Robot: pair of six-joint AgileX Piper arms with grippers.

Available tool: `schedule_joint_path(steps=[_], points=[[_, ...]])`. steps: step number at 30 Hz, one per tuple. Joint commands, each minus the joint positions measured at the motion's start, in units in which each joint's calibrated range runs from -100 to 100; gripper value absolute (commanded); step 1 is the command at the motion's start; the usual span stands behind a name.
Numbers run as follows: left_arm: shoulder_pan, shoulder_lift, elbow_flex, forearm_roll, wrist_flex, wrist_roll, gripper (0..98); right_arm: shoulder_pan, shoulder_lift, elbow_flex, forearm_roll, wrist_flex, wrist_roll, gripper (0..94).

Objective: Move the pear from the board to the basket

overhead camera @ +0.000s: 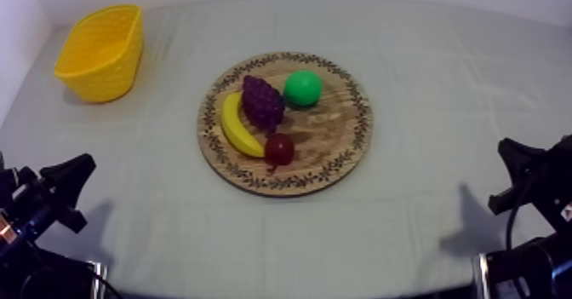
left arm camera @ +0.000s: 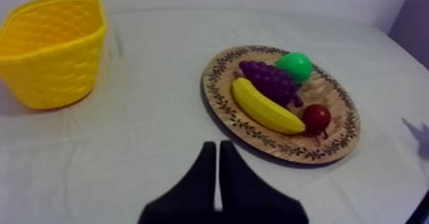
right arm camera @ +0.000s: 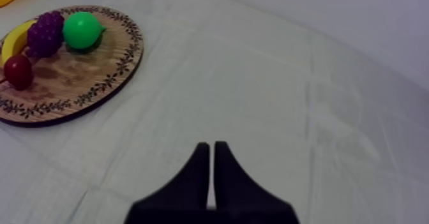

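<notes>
The green pear (overhead camera: pixel 302 88) lies on the round wooden board (overhead camera: pixel 334 134) at its far side, beside the purple grapes (overhead camera: pixel 262 102). A banana (overhead camera: pixel 238 125) and a small red fruit (overhead camera: pixel 279 149) share the board. The yellow basket (overhead camera: pixel 100 51) stands at the far left. My left gripper (left arm camera: pixel 214 147) is shut on nothing, raised at the near left, well short of the board (left arm camera: pixel 218 89) and the pear (left arm camera: pixel 293 66). My right gripper (right arm camera: pixel 211 147) is shut and empty at the near right, far from the pear (right arm camera: pixel 82 30).
Bare cloth stretches between the board and the basket (left arm camera: pixel 51 48), and also between the board (right arm camera: pixel 73 76) and my right arm (overhead camera: pixel 532 187). My left arm (overhead camera: pixel 51 196) sits at the table's near left edge.
</notes>
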Motion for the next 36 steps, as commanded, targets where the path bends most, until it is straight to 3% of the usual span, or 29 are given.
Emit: schedule_joint_path(steps=[1, 10, 13, 21, 28, 36], points=[[3.13, -0.04, -0.35, 0.48, -0.25, -0.13, 0.0, -0.01, -0.04, -0.05, -0.01, 0.02, 0.00, 0.4], [3.45, 12.70, -6.28, 7.15, -0.44, -4.32, 0.0, -0.01, -0.04, -0.05, -0.01, 0.02, -0.02, 0.4], [2.93, 18.96, -10.04, 8.28, 0.03, -3.17, 0.0, -0.01, -0.04, -0.05, -0.01, 0.02, -0.01, 0.4], [2.37, 36.44, -24.88, 8.80, 7.82, -0.27, 0.0, -0.01, -0.04, -0.05, -0.01, 0.02, -0.02, 0.4], [1.05, 53.17, -42.19, 8.32, 21.35, 5.92, 0.0, -0.01, -0.04, -0.05, -0.01, 0.02, -0.01, 0.4], [1.48, 71.10, -58.21, 6.89, 29.92, 10.41, 0.0, -0.01, -0.04, -0.05, -0.01, 0.02, -0.04, 0.4]])
